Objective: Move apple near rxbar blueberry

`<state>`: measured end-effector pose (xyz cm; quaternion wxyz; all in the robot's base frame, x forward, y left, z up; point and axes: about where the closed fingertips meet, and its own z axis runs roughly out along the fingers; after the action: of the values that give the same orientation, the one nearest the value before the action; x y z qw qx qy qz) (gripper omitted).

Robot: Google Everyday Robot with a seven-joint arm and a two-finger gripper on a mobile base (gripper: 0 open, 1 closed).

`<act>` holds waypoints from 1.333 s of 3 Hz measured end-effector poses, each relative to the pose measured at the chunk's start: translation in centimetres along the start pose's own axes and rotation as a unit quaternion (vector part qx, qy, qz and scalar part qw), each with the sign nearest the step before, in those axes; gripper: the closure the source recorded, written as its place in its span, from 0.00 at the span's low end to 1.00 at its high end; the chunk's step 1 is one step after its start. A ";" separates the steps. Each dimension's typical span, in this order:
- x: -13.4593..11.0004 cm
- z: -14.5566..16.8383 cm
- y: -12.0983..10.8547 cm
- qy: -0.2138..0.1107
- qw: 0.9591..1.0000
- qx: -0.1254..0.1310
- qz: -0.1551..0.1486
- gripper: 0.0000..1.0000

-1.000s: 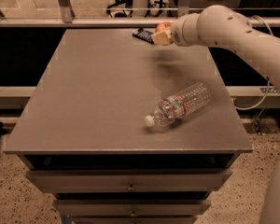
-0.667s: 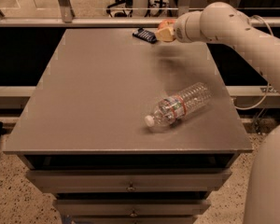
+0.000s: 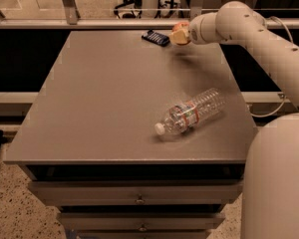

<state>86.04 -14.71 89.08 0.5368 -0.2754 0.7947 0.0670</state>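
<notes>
The apple [image 3: 179,33], red with yellowish patches, is held in my gripper [image 3: 181,34] a little above the far edge of the table. The rxbar blueberry [image 3: 155,37], a flat dark blue bar, lies on the table's far edge just left of the apple, a small gap apart. My white arm [image 3: 249,39] reaches in from the right. The gripper is shut on the apple; its fingers show in front of the fruit.
A clear plastic bottle [image 3: 192,112] with a red label lies on its side on the grey table [image 3: 104,98], right of centre. Drawers [image 3: 139,199] sit below the front edge. A metal rail [image 3: 89,23] runs behind the table.
My gripper has carried the apple slightly farther back toward the table's far edge, staying beside the blue bar. The bottle has not moved.
</notes>
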 end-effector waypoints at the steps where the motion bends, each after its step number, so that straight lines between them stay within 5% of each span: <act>1: 0.6 0.8 -0.4 0.005 1.000 -0.003 0.008 0.85; 4: 0.8 2.7 0.8 0.007 0.999 -0.029 0.022 0.15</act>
<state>87.62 -13.27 87.15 0.5217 -0.2740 0.8017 0.0999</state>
